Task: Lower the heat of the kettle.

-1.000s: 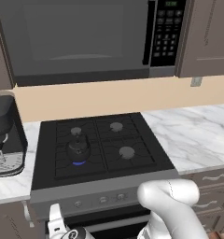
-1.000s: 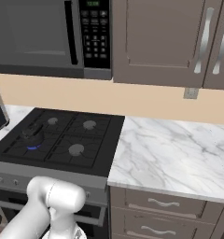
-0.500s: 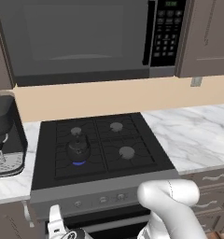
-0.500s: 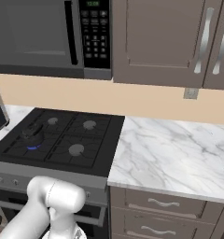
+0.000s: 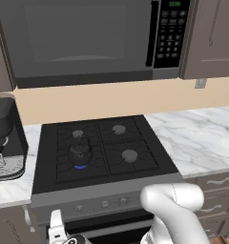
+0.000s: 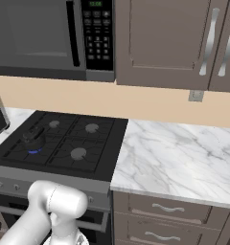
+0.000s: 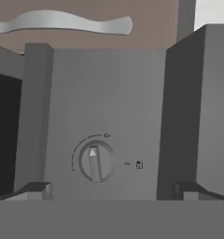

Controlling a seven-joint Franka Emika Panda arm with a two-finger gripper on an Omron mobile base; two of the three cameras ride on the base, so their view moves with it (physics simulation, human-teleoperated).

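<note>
No change; fingers (image 7: pixel 33 190) mostly cut off, flanking knob (image 7: pixel 96 162)

A black microwave (image 5: pixel 88 40) hung above the black four-burner stove (image 5: pixel 130 138), its keypad at the right side. A blue flame (image 5: pixel 80 166) burned at the front left burner. A boxy black coffee machine (image 5: pixel 5 138) stood on the marble bench (image 6: pixel 184 153) left of the stove. Brown cabinets (image 6: pixel 169 43) with silver handles hung over the bench; an outlet (image 6: pixel 196 95) sat on the beige backsplash. Before me, a grey knob (image 7: pixel 96 161) on the grey control panel (image 7: pixel 109 93) pointed up.
</note>
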